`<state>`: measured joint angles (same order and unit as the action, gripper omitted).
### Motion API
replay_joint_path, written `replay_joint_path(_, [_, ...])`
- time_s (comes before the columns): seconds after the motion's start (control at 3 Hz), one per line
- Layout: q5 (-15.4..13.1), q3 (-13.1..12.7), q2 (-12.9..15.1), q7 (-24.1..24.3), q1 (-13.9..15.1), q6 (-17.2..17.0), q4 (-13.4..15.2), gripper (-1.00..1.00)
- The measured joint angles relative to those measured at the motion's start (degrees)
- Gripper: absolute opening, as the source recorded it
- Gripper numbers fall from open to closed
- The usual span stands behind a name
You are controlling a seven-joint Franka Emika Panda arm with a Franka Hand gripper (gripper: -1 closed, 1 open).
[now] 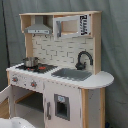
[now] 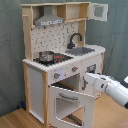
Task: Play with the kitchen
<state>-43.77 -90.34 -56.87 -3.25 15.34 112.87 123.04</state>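
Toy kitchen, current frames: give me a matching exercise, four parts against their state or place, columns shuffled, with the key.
Column 1:
1. oven door
2. small pot
3. faucet
4. microwave door

Column 2:
A. black, behind the sink
B. swung open at the top of the kitchen
C. hanging open, beside the arm
D. on the stovetop

Pairs: 1-C, 2-D, 3-A, 4-B

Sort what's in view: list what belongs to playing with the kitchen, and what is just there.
Belongs to the job:
kitchen
small pot on the stovetop
open oven door
faucet
sink
robot arm

Just there:
grey curtain
wooden floor
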Motion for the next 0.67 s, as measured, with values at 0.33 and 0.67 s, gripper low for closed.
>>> replay_joint_path(0.33, [-5.26, -2.36, -0.46, -0.88, -0.03, 0.01, 0.02, 1.0])
replay_joint_path(0.67, [-10.3, -5.01, -0.46, -1.52, -0.03, 0.19, 0.57, 1.0])
